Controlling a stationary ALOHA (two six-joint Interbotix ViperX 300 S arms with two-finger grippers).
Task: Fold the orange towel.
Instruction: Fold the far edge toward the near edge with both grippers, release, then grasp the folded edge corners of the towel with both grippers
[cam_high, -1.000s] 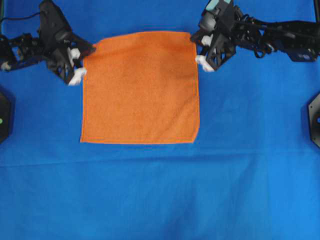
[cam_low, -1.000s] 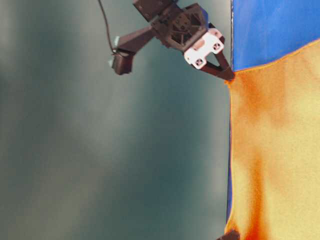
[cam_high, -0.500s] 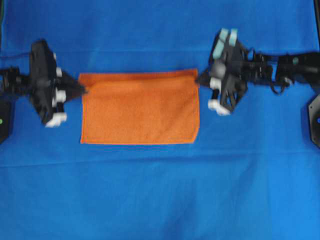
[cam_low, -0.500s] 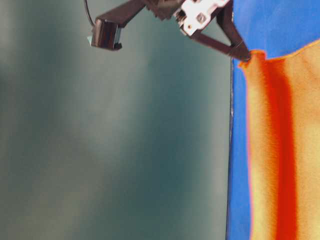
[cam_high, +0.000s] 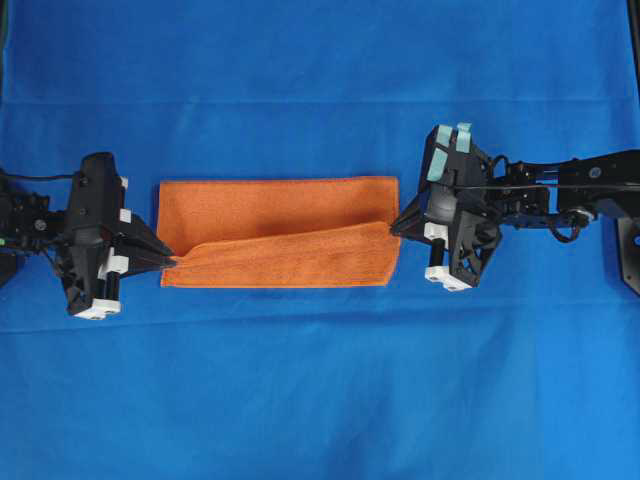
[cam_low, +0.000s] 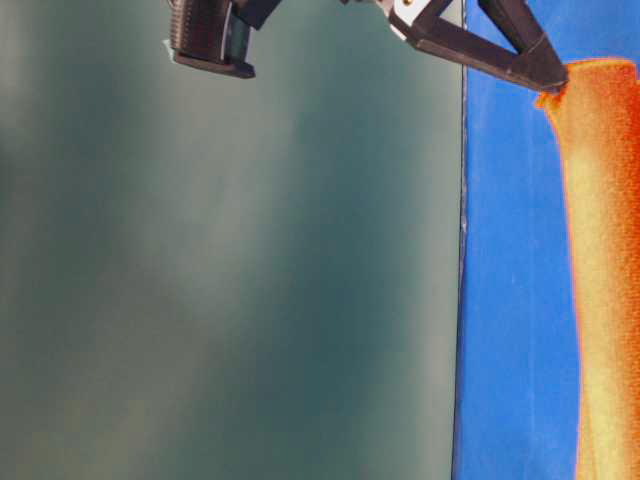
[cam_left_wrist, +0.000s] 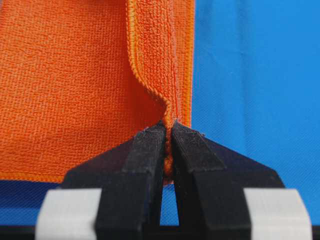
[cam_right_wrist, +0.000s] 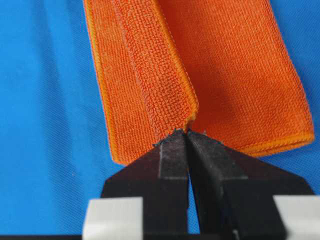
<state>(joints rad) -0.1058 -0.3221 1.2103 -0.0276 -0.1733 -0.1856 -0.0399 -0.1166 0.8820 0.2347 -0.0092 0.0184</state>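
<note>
The orange towel (cam_high: 280, 230) lies on the blue cloth as a wide band, its far half doubled over toward the near hem. My left gripper (cam_high: 172, 263) is shut on the folded layer's left corner, just above the near-left corner. The left wrist view shows the hem (cam_left_wrist: 150, 85) pinched between the black fingers (cam_left_wrist: 150, 150). My right gripper (cam_high: 395, 225) is shut on the folded layer's right corner, a little higher, so that edge slants. The right wrist view shows the towel (cam_right_wrist: 240, 75) nipped at the gripper (cam_right_wrist: 186, 134). In the table-level view the towel (cam_low: 605, 250) hangs from one gripper's tip.
The blue cloth (cam_high: 320, 400) covers the whole table. A black arm base (cam_high: 630, 255) sits at the right edge. The table's edge (cam_low: 462, 300) shows in the table-level view against a blurred grey-green background.
Both grippers have carried the towel's far corners toward the near hem. The visible towel has shrunk from a full square to a narrow band.
</note>
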